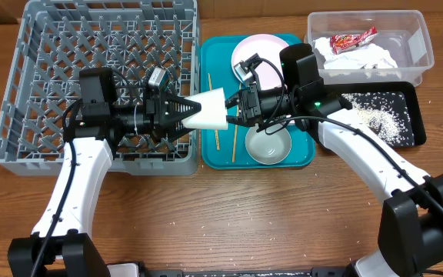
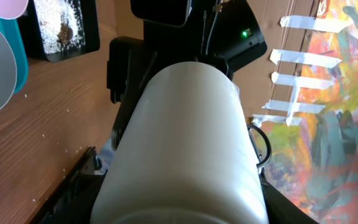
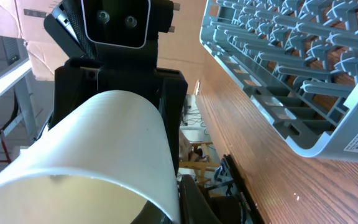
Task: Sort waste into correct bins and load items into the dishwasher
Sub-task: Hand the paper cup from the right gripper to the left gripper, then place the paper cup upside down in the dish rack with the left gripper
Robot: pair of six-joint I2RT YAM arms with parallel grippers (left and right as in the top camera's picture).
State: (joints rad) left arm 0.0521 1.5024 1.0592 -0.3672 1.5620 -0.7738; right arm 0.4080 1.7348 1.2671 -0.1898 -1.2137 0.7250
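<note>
From overhead, the left arm (image 1: 75, 169) rises from the near-left corner of the worktop (image 1: 229, 215) and bends at the elbow so its forearm runs level to the right, over the middle of the grey dish rack (image 1: 29, 77). The right arm (image 1: 360, 154) mirrors it from the near-right corner, reaching left over the teal tray (image 1: 210, 150). The two meet in the air over the gap between rack and tray, with the small white cup (image 1: 208, 110) lying on its side between them. The left fingers (image 1: 183, 102) are spread to either side of the cup's left end, but I cannot tell whether they press on it. The right fingers (image 1: 234, 114) are closed at its right end. On the teal tray sit a plate (image 1: 248, 48), a bowl (image 1: 268, 146) and chopsticks (image 1: 234, 142); the clear tub (image 1: 420, 46) holds the red wrapper (image 1: 352, 38) and napkin (image 1: 364, 58), and the black tray (image 1: 416, 123) holds rice (image 1: 379, 117). In the left wrist view the cup fills the middle of the frame, its rounded wall running away towards the right arm's black wrist – a green light (image 2: 246, 33) glows there. In the right wrist view the cup's open mouth faces the camera, and the right fingers are pinched shut on its wall at the bottom edge. The left wrist's black housing (image 3: 114, 25) stands behind the cup, with the rack's corner to the right.
</note>
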